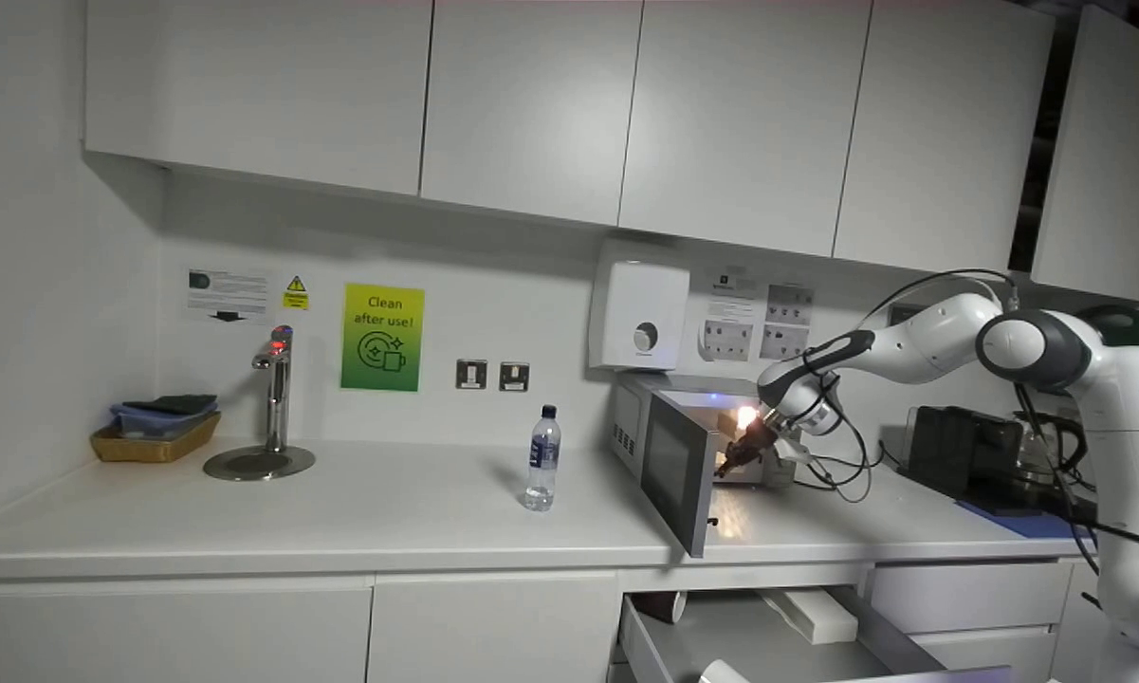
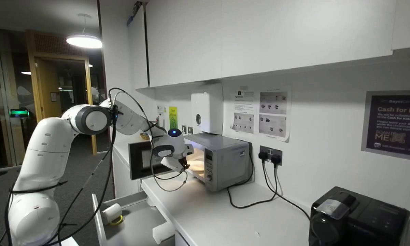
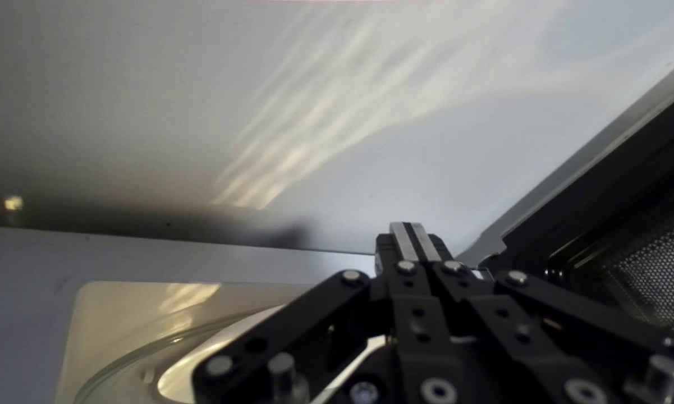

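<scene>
Black gripper (image 3: 416,242) at lower right of the wrist view, pinched closed, just hanging out by the microwave (image 2: 227,162) mid-frame in an exterior view, door (image 2: 142,162) swung wide, pale round plate (image 2: 196,166) sitting inside, all lit up.

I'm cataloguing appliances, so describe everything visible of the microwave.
The microwave is a grey, metallic-looking box, upright on the white counter. Its dark-windowed door stands open; its control panel has buttons and a knob. The lit inside holds what looks like a plate on a glass turntable. The shut gripper is at the opening; contact is unclear.
</scene>
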